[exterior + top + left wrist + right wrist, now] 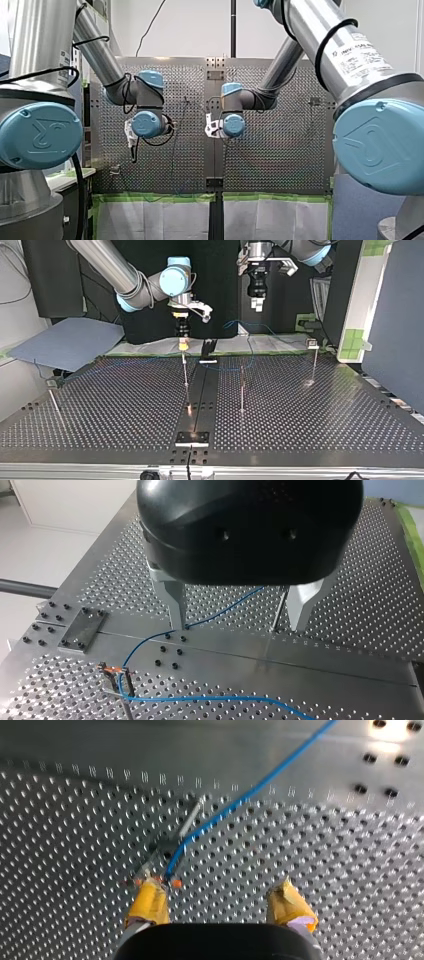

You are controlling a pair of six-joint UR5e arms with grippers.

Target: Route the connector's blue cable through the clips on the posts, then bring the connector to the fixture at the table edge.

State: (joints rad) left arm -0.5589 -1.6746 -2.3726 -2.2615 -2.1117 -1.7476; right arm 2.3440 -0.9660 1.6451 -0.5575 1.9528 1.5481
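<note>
Right wrist view: my right pincer (218,907) stands open, its yellow pads (147,902) apart with nothing between them; the blue cable (250,795) runs across the table (325,870) to a clip on a post (167,847) just ahead of one pad, not between the two. From the left wrist camera my left pincer (239,625) is open too, the cable passing by one metal fingertip (177,622) and on through a second post (120,677)
</note>
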